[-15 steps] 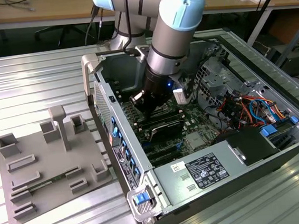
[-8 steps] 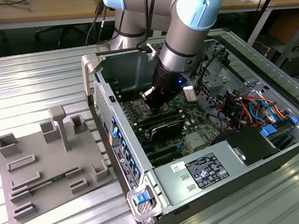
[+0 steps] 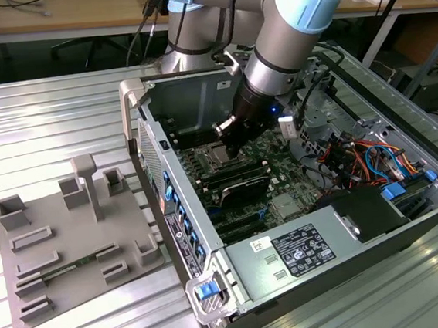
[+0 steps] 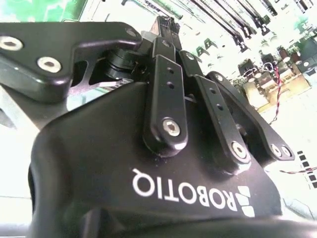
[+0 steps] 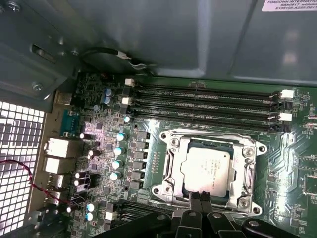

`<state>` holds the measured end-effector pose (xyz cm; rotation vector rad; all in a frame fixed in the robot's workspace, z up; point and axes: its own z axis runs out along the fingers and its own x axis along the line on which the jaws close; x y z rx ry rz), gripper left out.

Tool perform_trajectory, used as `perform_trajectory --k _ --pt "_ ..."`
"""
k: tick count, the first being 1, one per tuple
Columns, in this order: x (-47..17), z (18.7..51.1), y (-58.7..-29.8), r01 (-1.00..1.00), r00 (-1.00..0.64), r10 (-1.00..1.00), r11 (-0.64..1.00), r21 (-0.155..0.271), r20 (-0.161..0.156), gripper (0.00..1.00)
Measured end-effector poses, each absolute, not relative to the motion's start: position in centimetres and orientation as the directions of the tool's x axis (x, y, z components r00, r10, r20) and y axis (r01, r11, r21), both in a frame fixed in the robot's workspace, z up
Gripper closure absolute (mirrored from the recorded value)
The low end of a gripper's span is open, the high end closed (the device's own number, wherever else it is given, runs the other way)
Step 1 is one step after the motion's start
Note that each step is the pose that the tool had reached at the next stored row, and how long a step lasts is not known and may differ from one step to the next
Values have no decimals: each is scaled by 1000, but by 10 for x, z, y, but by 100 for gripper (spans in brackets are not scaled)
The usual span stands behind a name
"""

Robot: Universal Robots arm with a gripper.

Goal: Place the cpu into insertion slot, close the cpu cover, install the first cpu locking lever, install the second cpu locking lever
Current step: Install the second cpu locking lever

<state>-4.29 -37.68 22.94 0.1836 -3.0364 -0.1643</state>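
At the lower centre of the first wrist view the gripper (image 5: 200, 198) has its fingertips pinched nearly together, holding nothing, touching the near edge of the cpu cover (image 5: 171, 163). Beyond, the cpu (image 5: 206, 168) sits in the insertion slot (image 5: 237, 173); pressing should stay on the frame, I judge.

White lettering (image 4: 193, 194) stands upside down on the pincer (image 4: 167, 29).
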Motion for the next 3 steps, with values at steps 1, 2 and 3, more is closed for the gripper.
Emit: perform_trajectory --k 1,2,3 --pt "-43 229 -377 -115 -988 -125 987 113 88 89" --pt "-43 229 -377 -115 -988 -125 987 113 88 89" --pt "-43 230 -377 -115 -988 -125 987 113 88 89"
